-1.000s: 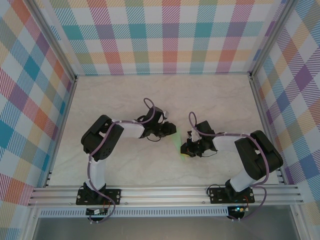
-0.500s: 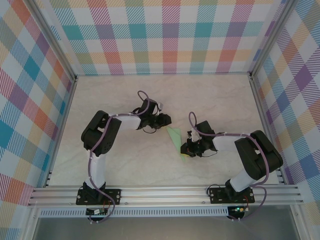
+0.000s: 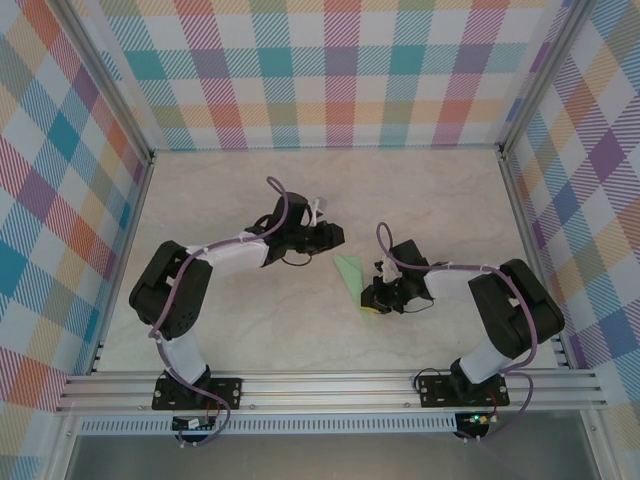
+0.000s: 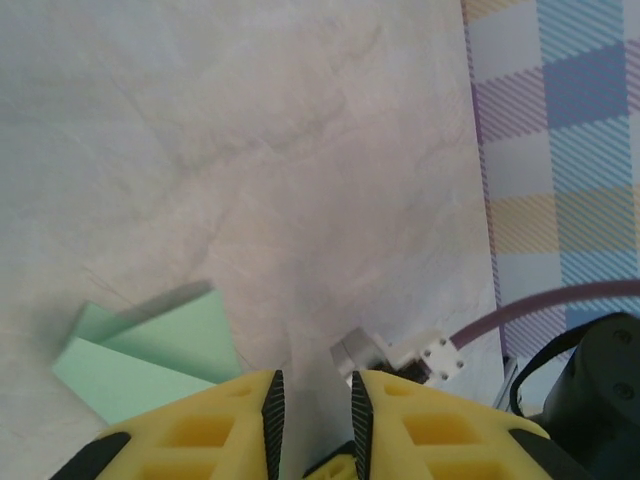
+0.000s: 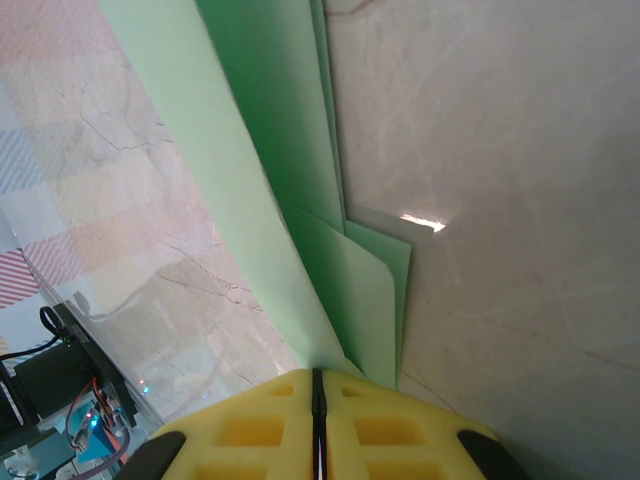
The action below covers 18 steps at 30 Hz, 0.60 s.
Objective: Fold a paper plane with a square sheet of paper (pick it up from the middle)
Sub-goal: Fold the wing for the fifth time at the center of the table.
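Right claw (image 5: 318,378) pinched shut on one end of the paper plane (image 3: 352,277), mid-surface (image 3: 220,190) between both claws; left claw (image 4: 312,390) barely parted, empty, near the other end; risk: one-end pinch lets folded layers splay or slip.

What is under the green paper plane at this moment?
Below the paper plane lies the pale marbled table top. The plane's near end is pinched in the shut jaws of the right gripper, which hide the surface under that end.
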Motion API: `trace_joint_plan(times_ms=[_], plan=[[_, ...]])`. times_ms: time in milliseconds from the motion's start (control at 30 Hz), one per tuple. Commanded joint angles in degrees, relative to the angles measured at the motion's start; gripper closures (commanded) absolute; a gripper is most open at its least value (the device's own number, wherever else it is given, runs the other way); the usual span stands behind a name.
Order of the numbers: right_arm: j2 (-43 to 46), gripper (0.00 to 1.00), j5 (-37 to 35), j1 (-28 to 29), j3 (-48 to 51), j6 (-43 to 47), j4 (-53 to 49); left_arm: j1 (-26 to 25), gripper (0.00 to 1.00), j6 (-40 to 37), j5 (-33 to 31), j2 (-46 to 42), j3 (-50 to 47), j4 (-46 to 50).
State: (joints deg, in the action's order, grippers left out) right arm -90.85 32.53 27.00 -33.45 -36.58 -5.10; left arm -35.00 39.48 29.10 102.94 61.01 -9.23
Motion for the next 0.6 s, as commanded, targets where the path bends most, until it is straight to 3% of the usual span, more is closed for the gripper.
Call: trace_joint_plan(times_ms=[0, 267, 567], plan=[[-2.2, 0.90, -4.2, 0.5, 1.3, 0.8, -5.7, -2.8, 0.74, 2.5, 1.7, 4.0, -1.9, -3.1], [-1.6, 0.89, -2.4, 0.4, 0.9, 0.4, -4.2, -5.0, 0.81, 3.4, -1.5, 9.8, -0.8, -0.4], [5.9, 0.87, 0.6, 0.5, -2.7, -0.6, -6.2, -5.0, 0.83, 1.6, -2.8, 11.5, -1.2, 2.4]])
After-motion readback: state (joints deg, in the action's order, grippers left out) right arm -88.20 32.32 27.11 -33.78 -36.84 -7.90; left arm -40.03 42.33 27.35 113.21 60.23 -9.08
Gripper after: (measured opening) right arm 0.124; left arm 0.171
